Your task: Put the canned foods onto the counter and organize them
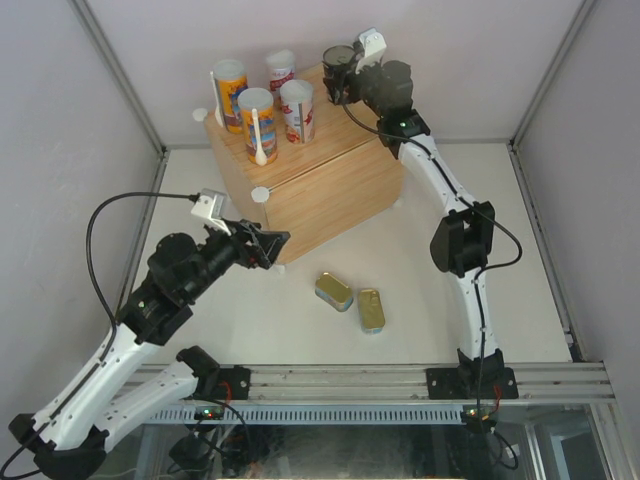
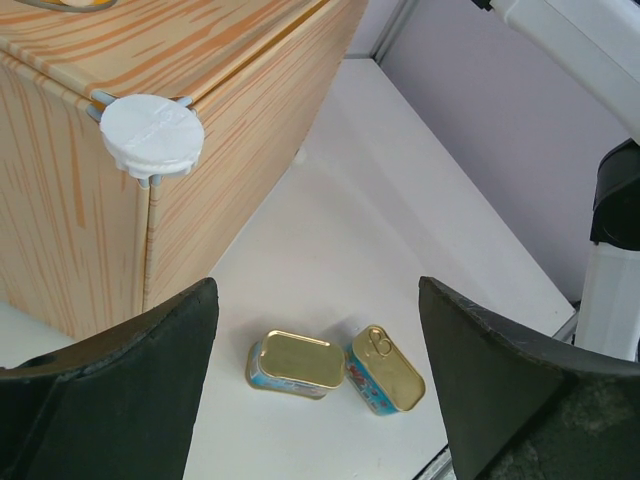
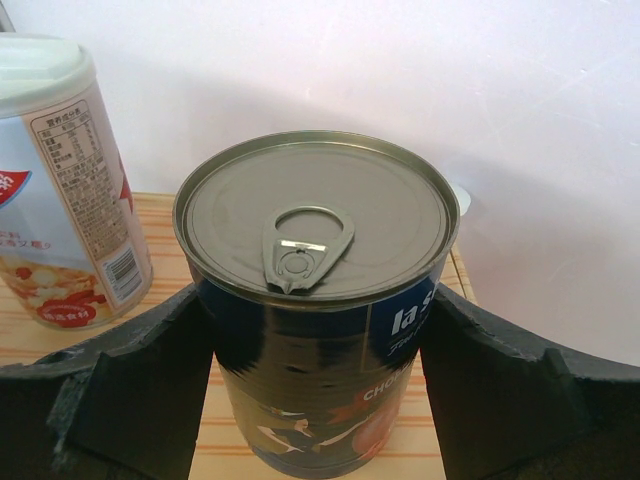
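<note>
The counter (image 1: 330,180) is a light wood-grain box with white corner caps (image 2: 152,135). On it stand two orange-blue tubes (image 1: 230,95) (image 1: 257,125) with white spoons and two white-red tubes (image 1: 281,70) (image 1: 297,110). My right gripper (image 1: 342,80) is shut on the dark-blue can (image 1: 338,62), upright at the counter's far right corner; in the right wrist view the can (image 3: 315,230) sits between both fingers, base at the wood (image 3: 25,345). Two flat gold-teal tins (image 1: 334,291) (image 1: 371,309) lie on the table. My left gripper (image 1: 270,245) is open and empty by the counter's near corner.
Grey walls close in the white table on three sides. The right arm (image 1: 460,240) reaches along the right side of the counter. A metal rail (image 1: 400,380) runs along the near edge. A white-red tube (image 3: 60,180) stands just left of the held can.
</note>
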Robot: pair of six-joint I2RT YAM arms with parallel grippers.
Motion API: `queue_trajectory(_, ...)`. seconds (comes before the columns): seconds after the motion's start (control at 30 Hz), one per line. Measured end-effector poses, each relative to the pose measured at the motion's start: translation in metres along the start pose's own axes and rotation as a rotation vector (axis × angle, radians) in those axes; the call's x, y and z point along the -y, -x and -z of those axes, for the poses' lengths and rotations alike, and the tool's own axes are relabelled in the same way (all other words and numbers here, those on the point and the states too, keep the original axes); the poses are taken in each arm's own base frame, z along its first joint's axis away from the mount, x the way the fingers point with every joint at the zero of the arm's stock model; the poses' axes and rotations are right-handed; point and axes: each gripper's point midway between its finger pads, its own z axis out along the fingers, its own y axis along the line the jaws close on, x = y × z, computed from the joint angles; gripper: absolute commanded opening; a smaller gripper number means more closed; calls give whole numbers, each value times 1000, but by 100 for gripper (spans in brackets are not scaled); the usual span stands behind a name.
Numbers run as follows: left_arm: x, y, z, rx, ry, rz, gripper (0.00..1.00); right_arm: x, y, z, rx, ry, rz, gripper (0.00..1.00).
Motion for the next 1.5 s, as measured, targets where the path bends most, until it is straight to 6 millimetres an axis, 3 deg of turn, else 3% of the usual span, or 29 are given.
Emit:
queue_trajectory(0.17,-2,1,0,5,5,-5,85,-1,0,-4,13,-3,3,2)
queue_trajectory(0.43,-2,3,2,7,1,-5,86,-7,1,-6,14,-3,10,58)
queue_trajectory(0.77,-1,7,8,23,-8,-9,87,-11,1,-7,14,-17,13,83)
queue_trajectory(0.97,-1,4,10,22,-11,-6,87,-8,28,-8,107,-34,29,94)
queue_trajectory(1.23,1,3,15,19,-25,7,87,-7,46,2,139,-44,35,95)
queue_trajectory(1.5,2,5,18,31,-30,9,87,-11,58,24,139,-49,35,93)
